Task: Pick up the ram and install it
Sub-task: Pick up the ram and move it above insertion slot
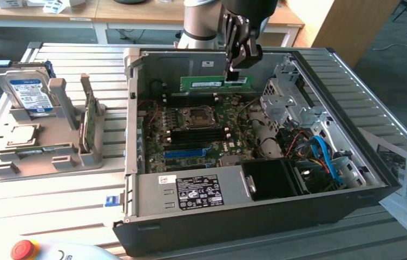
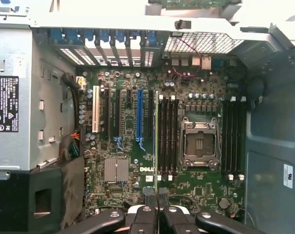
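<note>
Pincer [image 1: 234,73] clamped on one end of ram [image 1: 202,83], stick held level, edge-down, over motherboard [image 1: 189,138] inside open PC case [image 1: 261,219] on worktop [image 1: 45,208].

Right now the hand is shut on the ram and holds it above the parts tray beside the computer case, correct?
No. The hand is shut on the ram, but holds it above the motherboard inside the open computer case, not above the parts tray beside it. The exterior view shows this.
</note>
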